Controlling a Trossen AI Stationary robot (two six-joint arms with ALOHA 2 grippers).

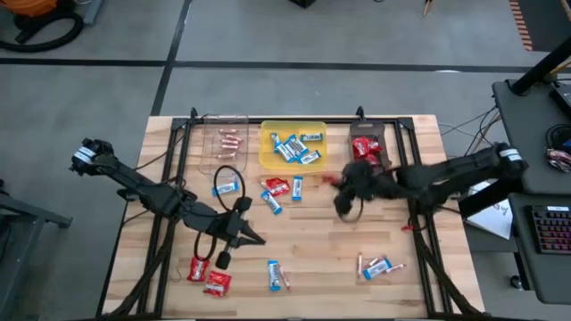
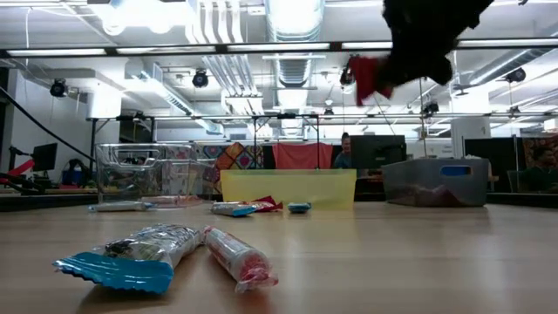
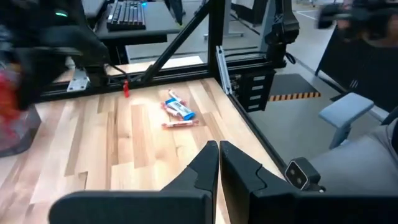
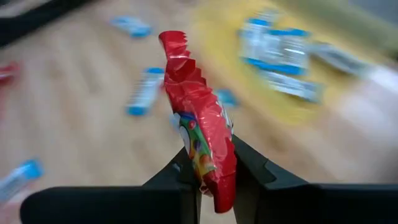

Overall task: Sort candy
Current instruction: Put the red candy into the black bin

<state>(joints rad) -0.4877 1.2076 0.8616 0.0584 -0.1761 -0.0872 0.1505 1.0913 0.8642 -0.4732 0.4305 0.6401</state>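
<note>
My right gripper [image 1: 339, 184] [image 4: 212, 163] hangs above the table's middle, just in front of the dark tray [image 1: 385, 134], shut on a red candy packet [image 4: 198, 118] [image 1: 328, 178] [image 2: 368, 78]. My left gripper [image 1: 259, 238] [image 3: 219, 152] hovers shut and holds nothing over the table's left centre. Loose candy lies flat on the wood: blue-and-white bars [image 1: 272, 203], a red packet [image 1: 277, 185], two red packets [image 1: 217, 283] at the near left, and a bar with pinkish sticks [image 1: 379, 266] at the near right. My right gripper pinches the red packet's lower end [image 4: 211, 177] between its two fingers. The packet's flat faces lie against the fingers, and its long body sticks out beyond the fingertips to a crimped end [image 4: 174, 45]. It is lifted clear of the table.
Three trays stand in a row at the far edge: a clear one [image 1: 223, 123] with pinkish sticks, a yellow one [image 1: 268, 152] with blue-and-white bars, and the dark one with red packets. A black frame [image 1: 294, 120] runs around the table. Bare wood lies near the table's centre front.
</note>
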